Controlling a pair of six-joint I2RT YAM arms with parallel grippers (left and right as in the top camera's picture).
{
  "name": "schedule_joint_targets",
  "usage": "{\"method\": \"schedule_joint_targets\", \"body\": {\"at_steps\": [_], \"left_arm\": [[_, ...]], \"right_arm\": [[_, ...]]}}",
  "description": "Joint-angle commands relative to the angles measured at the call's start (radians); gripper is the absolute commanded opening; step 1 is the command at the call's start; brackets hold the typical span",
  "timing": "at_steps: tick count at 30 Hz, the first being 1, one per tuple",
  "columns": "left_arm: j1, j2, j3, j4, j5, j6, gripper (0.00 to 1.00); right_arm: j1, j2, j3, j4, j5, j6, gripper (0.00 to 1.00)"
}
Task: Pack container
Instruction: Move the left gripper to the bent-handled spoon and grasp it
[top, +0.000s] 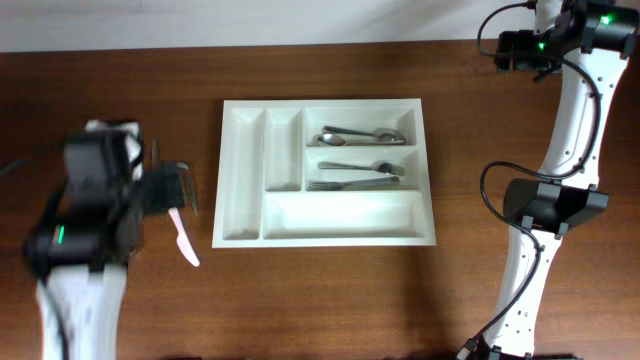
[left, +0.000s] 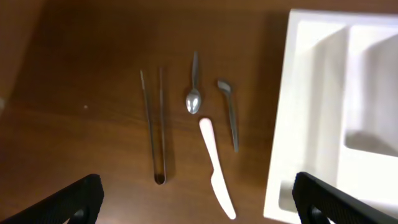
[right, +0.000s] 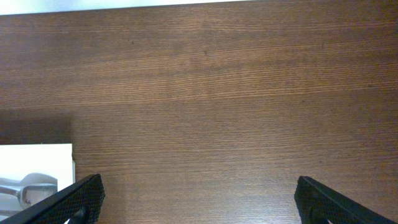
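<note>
Bottom of the left wrist view: left gripper (left: 198, 198) gapes wide near the slim white plastic knife (left: 216, 169) (right gripper (right: 198, 199) spread too, idle). I'd pinch mid-handle, square-on, then head for the big white five-compartment plastic tray (left: 281, 124), frame right.

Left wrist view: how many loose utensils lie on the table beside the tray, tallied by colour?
Silver metal: 3 (tongs, spoon, bent-tipped piece)
White: 1 (knife)
Total: 4
</note>
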Motion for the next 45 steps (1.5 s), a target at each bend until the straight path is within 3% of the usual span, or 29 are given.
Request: {"method": "schedule_joint_targets", "body": {"at_steps": [1,8,9,11,17,20,24,38,45], "left_arm": [[-0.004,0.107,0.038,0.032,0.029,0.023,0.99],[-0.002,0.256,0.038,0.039,0.042,0.022,0.99],[-0.002,0.275,0.038,0.049,0.042,-0.018,0.95],[-0.002,0.302,0.038,0.064,0.041,-0.077,0.71],[-0.002,0.428,0.038,0.172,0.041,-0.150,0.70],[-0.002,0.509,0.038,0.218,0.042,-0.184,0.59],[-0.002,0.613,0.038,0.286,0.042,-0.256,0.59],[-0.002,0.833,0.038,0.435,0.041,-0.261,0.60],[0.000,0.867,0.038,0.472,0.053,-0.288,0.45]], "right_arm": [[0.002,-0.018,0.008,0.000,0.009,0.008,0.99],[0.002,-0.018,0.008,0.000,0.009,0.008,0.99],[0.002,-0.018,0.008,0.000,0.009,0.008,0.99],[0.002,-0.018,0.008,0.000,0.009,0.008,0.99],[0.002,-0.018,0.008,0.000,0.009,0.008,0.99],[0.002,-0.018,0.008,0.000,0.009,0.008,0.99],[0.002,-0.018,0.008,0.000,0.009,0.008,0.99],[0.002,-0.018,0.008,0.000,0.009,0.008,0.99],[0.003,-0.018,0.008,0.000,0.009,0.008,0.99]]}}
